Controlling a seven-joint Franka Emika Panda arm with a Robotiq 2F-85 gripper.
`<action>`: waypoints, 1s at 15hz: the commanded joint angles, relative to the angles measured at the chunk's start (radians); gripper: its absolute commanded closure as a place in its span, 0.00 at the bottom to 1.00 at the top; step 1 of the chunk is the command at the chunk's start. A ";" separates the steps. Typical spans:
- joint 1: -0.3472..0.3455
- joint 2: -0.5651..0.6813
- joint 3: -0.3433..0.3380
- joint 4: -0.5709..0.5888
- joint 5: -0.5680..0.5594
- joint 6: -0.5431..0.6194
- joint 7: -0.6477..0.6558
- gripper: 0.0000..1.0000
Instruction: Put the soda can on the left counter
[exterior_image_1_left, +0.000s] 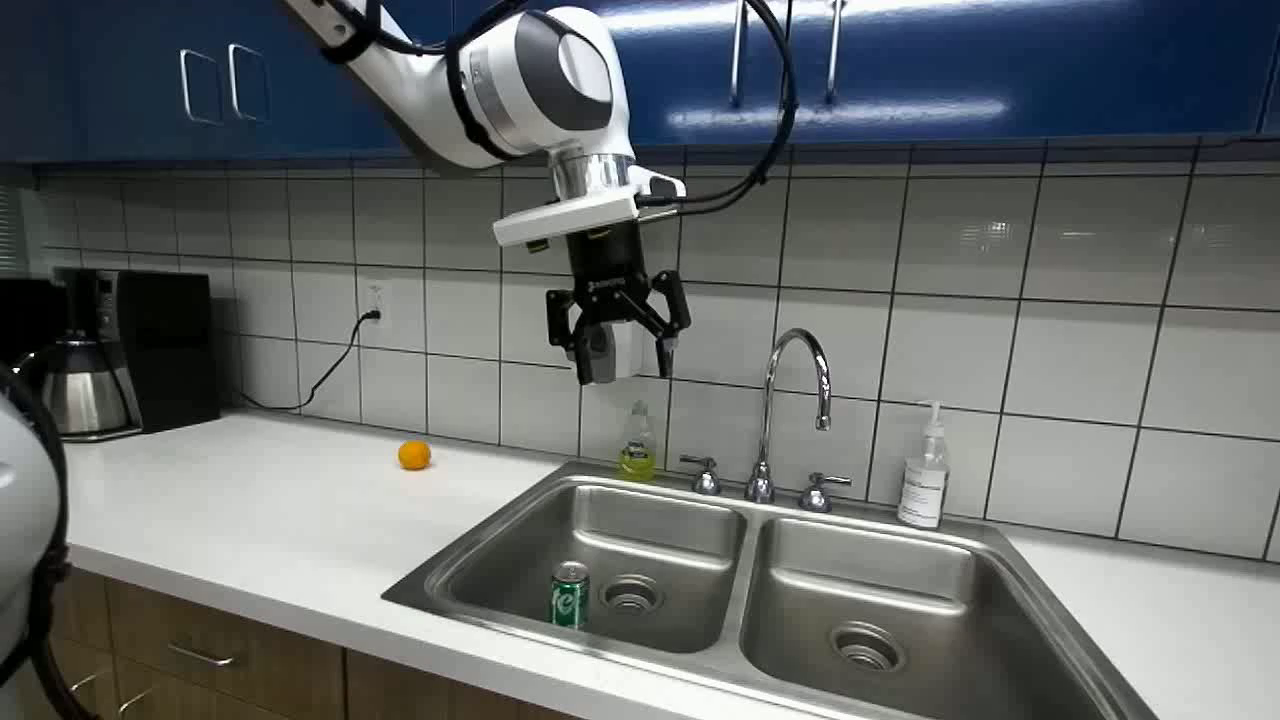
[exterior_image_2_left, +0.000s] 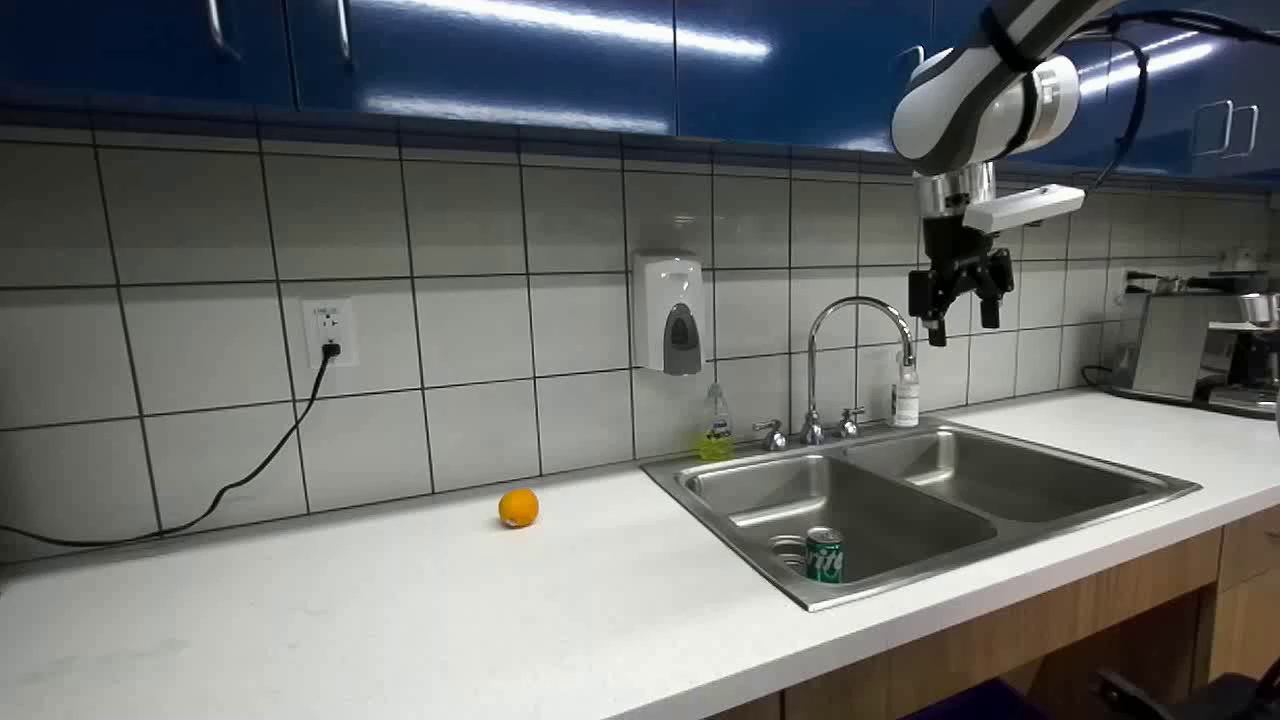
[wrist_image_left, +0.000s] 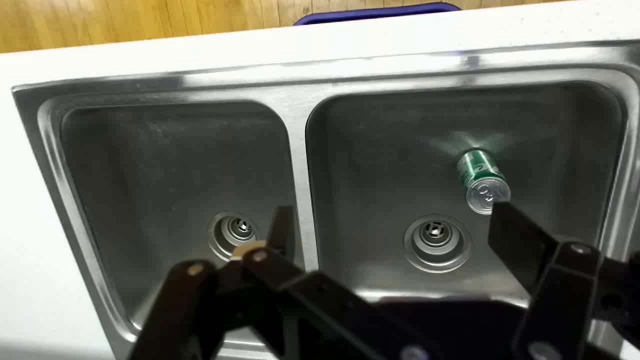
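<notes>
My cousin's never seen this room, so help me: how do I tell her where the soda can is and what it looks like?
Find the big steel sink set into the white counter. In the basin nearer the orange, the soda can stands upright beside the drain. It's green with a silvery top, unlike the see-through bottle behind that basin.

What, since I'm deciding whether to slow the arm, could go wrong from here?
The can stands upright down in the basin, so the open fingers might scrape the basin or tip the can while reaching in. The tall faucet stands at the back of the sink; a careless swing could bump it. The orange rests on the counter, so a can set down too close might send it rolling.
</notes>
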 joint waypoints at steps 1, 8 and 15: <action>0.002 0.001 -0.002 0.002 0.000 -0.002 0.000 0.00; 0.077 -0.003 -0.006 -0.017 0.140 -0.050 -0.163 0.00; 0.114 0.041 0.005 -0.055 0.135 -0.015 -0.211 0.00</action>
